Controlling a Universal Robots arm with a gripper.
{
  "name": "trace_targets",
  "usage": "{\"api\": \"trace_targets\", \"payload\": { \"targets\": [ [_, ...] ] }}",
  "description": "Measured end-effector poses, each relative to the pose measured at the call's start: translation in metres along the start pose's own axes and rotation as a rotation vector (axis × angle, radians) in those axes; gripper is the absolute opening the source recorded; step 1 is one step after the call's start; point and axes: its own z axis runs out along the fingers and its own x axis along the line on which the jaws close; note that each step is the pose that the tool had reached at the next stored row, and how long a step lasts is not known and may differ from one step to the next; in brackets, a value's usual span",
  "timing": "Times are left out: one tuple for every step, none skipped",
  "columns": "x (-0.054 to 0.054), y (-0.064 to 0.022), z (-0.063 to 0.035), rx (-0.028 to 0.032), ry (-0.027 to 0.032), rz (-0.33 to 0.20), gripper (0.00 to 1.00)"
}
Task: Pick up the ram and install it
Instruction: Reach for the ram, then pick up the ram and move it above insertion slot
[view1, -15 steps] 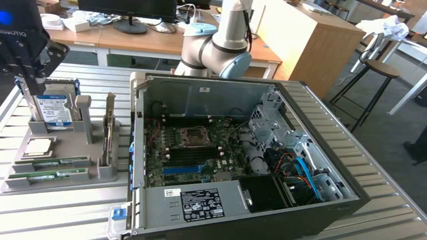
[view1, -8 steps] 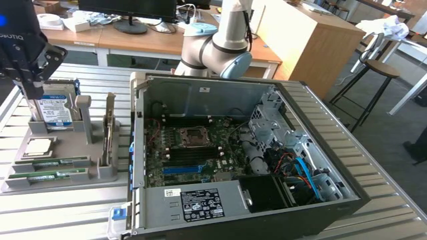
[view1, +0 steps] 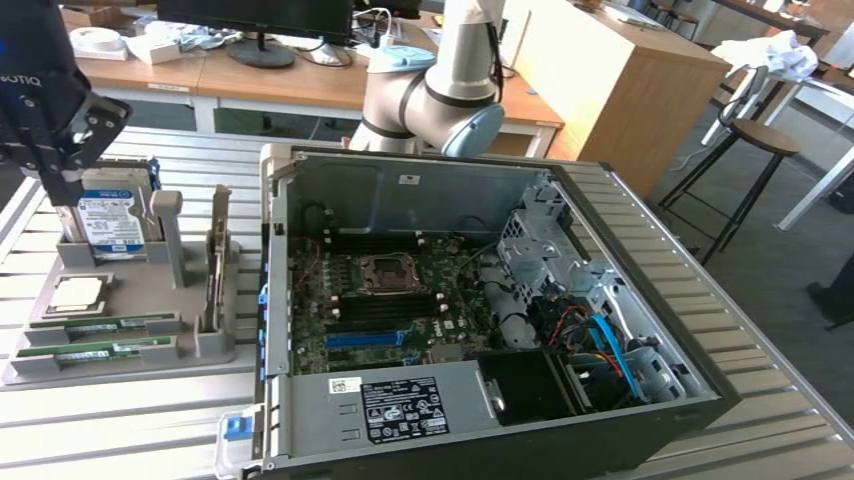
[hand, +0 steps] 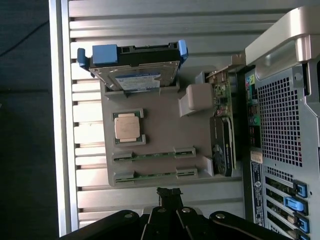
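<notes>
Two ram sticks lie in the tray.

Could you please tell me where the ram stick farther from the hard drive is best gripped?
Grip the ram stick at its bare middle, coming straight down from above. It seems to stand on its long edge in the grey tray, brackets covering both ends, so only the middle's two flat faces are free to pinch.
</notes>
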Motion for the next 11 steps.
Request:
{"api": "trace_targets", "payload": {
  "targets": [
    [0.0, -0.0008, -0.0001, 0.0, 0.0001, 0.0, 0.1],
    [0.0, -0.0009, -0.0001, 0.0001, 0.0, 0.0, 0.1],
    [0.0, -0.0009, 0.0, 0.0, 0.0, 0.0, 0.1],
    [-0.0001, -0.0009, -0.0001, 0.0001, 0.0, 0.0, 0.1],
    [-0.0001, -0.0009, -0.0001, 0.0001, 0.0, 0.0, 0.1],
    [-0.0001, -0.0009, -0.0001, 0.0, 0.0, 0.0, 0.1],
    [-0.0001, -0.0009, 0.0, 0.0, 0.0, 0.0, 0.1],
    [-0.0001, -0.0009, -0.0001, 0.0001, 0.0, 0.0, 0.1],
    [-0.0001, -0.0009, -0.0001, 0.0001, 0.0, 0.0, 0.1],
    [-0.0001, -0.0009, -0.0001, 0.0, 0.0, 0.0, 0.1],
    [-0.0001, -0.0009, -0.0001, 0.0001, 0.0, 0.0, 0.1]
  ]
}}
